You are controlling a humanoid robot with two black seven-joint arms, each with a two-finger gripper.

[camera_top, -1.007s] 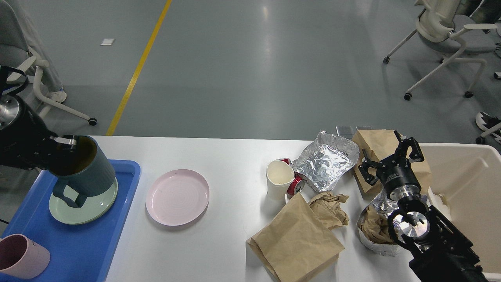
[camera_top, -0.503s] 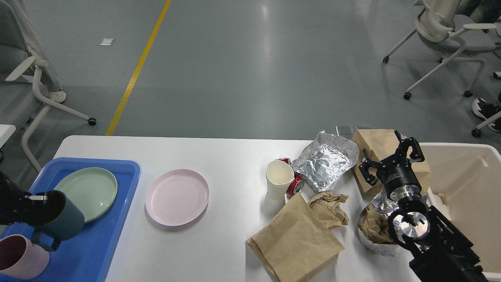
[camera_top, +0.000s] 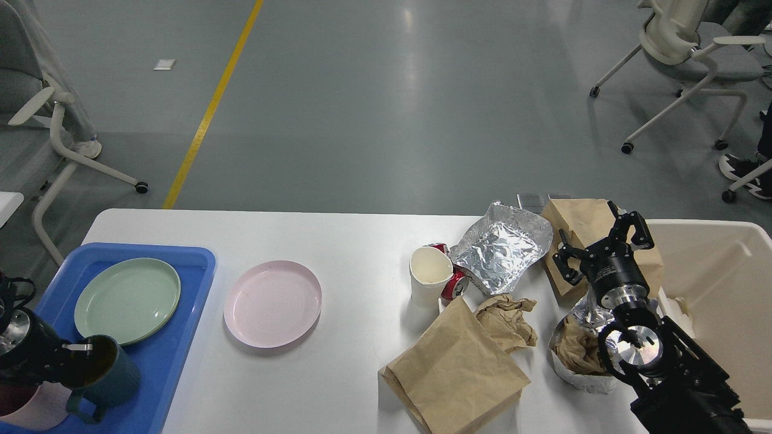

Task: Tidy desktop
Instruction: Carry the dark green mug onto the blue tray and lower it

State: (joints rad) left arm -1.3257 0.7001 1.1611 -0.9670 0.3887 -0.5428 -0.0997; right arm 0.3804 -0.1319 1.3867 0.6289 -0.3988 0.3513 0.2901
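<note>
The white desktop (camera_top: 356,241) spans the view. On its left a blue tray (camera_top: 163,361) holds a green plate (camera_top: 126,299). My left gripper (camera_top: 81,355) is shut on the rim of a dark teal mug (camera_top: 108,377), low over the tray's near corner, beside a pink mug (camera_top: 27,410) that the arm partly hides. A pink plate (camera_top: 272,303) lies on the desktop right of the tray. My right gripper (camera_top: 603,244) stands open and empty above a brown paper bag (camera_top: 582,226) at the right.
Litter fills the right half: a paper cup (camera_top: 429,275), a red can (camera_top: 456,283), crumpled foil (camera_top: 502,246), a large brown bag (camera_top: 458,371), crumpled paper (camera_top: 508,319), a foil bowl (camera_top: 573,352). A cream bin (camera_top: 718,283) stands at the right edge.
My left gripper has carried the teal mug from above the green plate down toward the tray's near corner, beside the pink mug. The right arm has not moved.
</note>
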